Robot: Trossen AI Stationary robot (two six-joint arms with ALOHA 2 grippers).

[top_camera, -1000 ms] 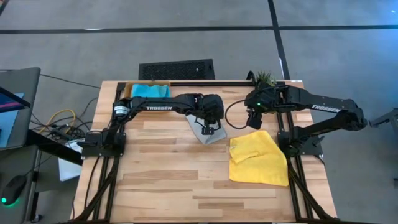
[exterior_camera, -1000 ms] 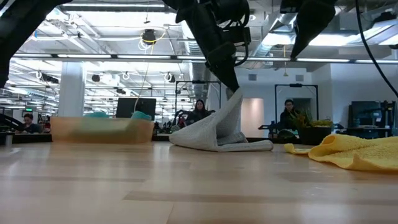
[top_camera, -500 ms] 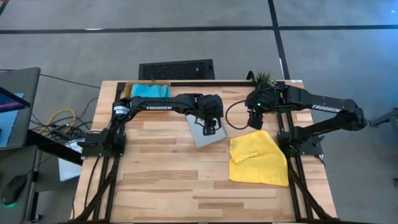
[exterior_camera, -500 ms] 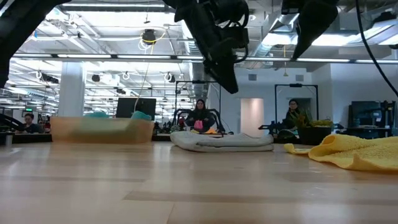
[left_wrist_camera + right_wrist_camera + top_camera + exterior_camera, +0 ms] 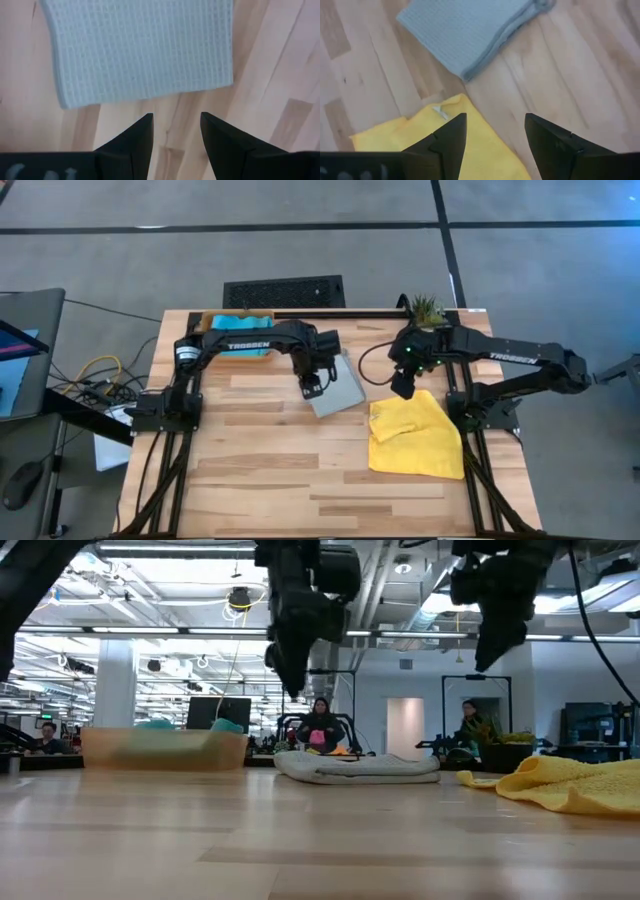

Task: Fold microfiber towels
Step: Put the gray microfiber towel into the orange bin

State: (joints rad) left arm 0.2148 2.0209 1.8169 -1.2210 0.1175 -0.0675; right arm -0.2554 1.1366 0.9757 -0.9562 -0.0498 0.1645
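Note:
A pale grey towel [image 5: 338, 387], folded into a flat rectangle, lies on the wooden table; it also shows in both wrist views [image 5: 140, 50] [image 5: 470, 30]. My left gripper [image 5: 311, 386] hangs open above bare wood just left of it [image 5: 176, 122]. A crumpled yellow towel [image 5: 415, 435] lies to the right. My right gripper [image 5: 402, 388] stands open above the yellow towel's far corner [image 5: 437, 132], touching nothing. A sky blue towel [image 5: 241, 327] rests in the orange tray [image 5: 207, 320] at the far left.
A small potted plant [image 5: 424, 305] stands at the table's far right edge, and a black grille [image 5: 284, 291] lies on the floor beyond. Bare wood [image 5: 280, 470] fills the near half. People sit in the room behind [image 5: 321, 725].
My left gripper has opened and let go of the grey towel's raised edge, which fell flat over the rest into a folded rectangle. The gripper then went toward the table's left edge and turned. My right gripper has come down toward the yellow towel.

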